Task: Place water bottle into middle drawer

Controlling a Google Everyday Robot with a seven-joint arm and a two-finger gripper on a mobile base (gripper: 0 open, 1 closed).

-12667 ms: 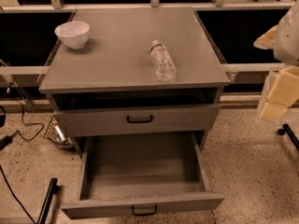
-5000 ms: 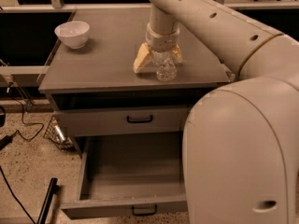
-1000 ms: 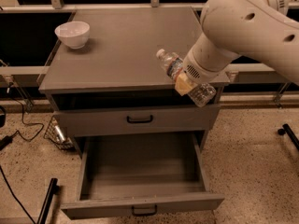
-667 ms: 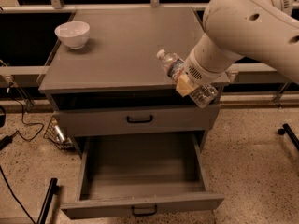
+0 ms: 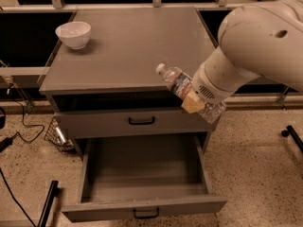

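Observation:
The water bottle [image 5: 176, 82], clear with a white cap and a label band, is held tilted in the air over the cabinet's front right corner, cap pointing up-left. My gripper [image 5: 193, 103] is shut on its lower half, with a yellowish finger pad [image 5: 191, 105] showing in front of it. The bottle's base sticks out below the wrist. The middle drawer [image 5: 142, 167] is pulled open below and to the left of the bottle, and its grey tray holds nothing. Its black handle [image 5: 146, 214] is on the front panel.
A white bowl [image 5: 73, 34] stands at the back left of the grey cabinet top [image 5: 128, 46]. A closed drawer with a black handle [image 5: 141, 121] sits above the open one. Cables and a black stand leg [image 5: 47, 202] lie on the floor at left.
My gripper with the bottle has moved down and slightly forward off the cabinet top's front right edge. The bowl and the drawers have not moved.

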